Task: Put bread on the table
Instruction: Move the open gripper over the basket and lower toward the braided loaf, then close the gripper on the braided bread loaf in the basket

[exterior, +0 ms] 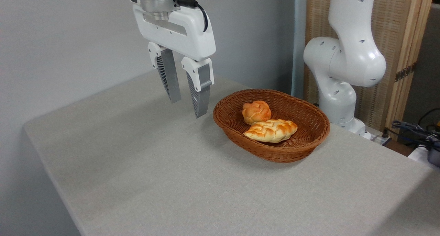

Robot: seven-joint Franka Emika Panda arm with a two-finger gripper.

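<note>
Toward the worktop's (137,167) far edge I see the gripper (189,107) hovering, fingers (202,98) spread, empty. Bread (271,130) lies in the basket (275,153) beside the bun (256,112). Reach step, I judge; next I shift right, descend, straddle the loaf.

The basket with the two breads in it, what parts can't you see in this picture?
- Camera view: the breads hide part of the basket's floor, and the underside of the braided bread is out of sight.
- The braided bread covers the round bun's lower edge.
- The top edge cuts off the arm above the hand.
</note>
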